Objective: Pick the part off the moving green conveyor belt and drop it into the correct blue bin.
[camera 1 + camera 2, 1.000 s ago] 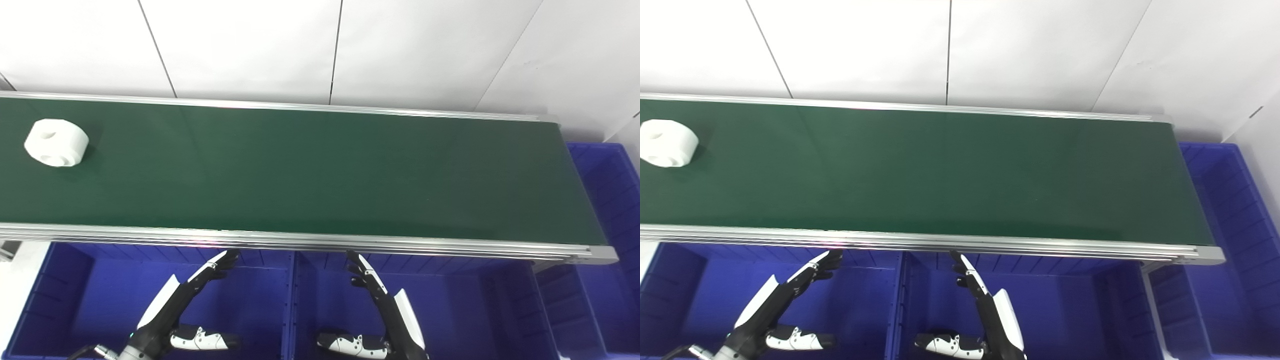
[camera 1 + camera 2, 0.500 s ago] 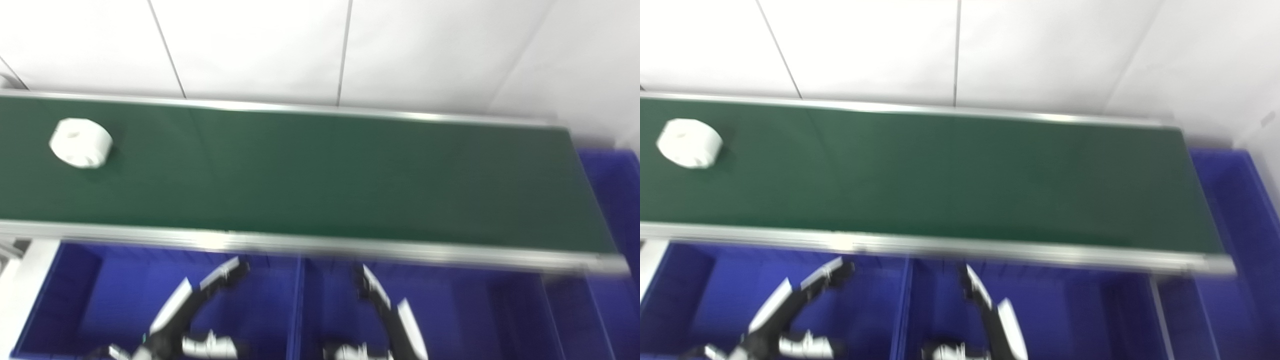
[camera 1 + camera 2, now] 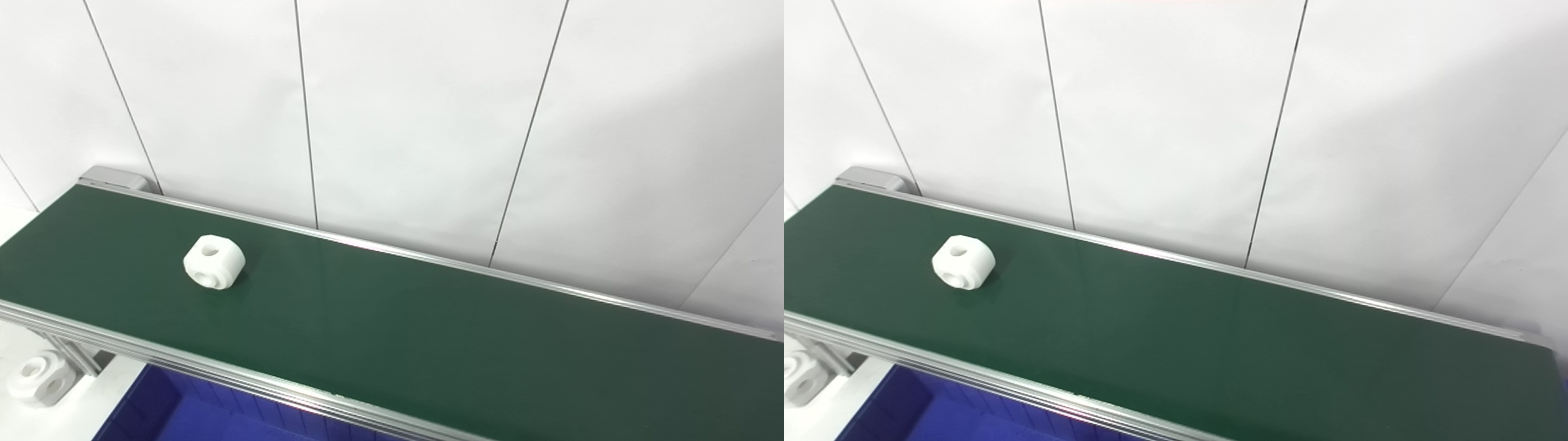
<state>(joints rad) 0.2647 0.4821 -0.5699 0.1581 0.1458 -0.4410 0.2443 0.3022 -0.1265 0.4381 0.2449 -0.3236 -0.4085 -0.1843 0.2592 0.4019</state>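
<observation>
A white ring-shaped part [image 3: 214, 261] with a hole in its top and another in its side lies on the green conveyor belt [image 3: 429, 343], toward the belt's left end. It also shows in the right eye view [image 3: 963, 262]. A corner of a blue bin [image 3: 184, 413] shows below the belt's near rail at the bottom left. Neither hand is in view in either eye view.
A second white part [image 3: 40, 378] lies on the white surface beside the belt's frame at the bottom left. A white panelled wall [image 3: 429, 122] stands right behind the belt. The belt's silver near rail [image 3: 245, 383] runs along the front.
The whole picture has shifted: the camera has turned up and to the left. Both hands and most of the blue bins have dropped out of view. The part sits further right in the picture.
</observation>
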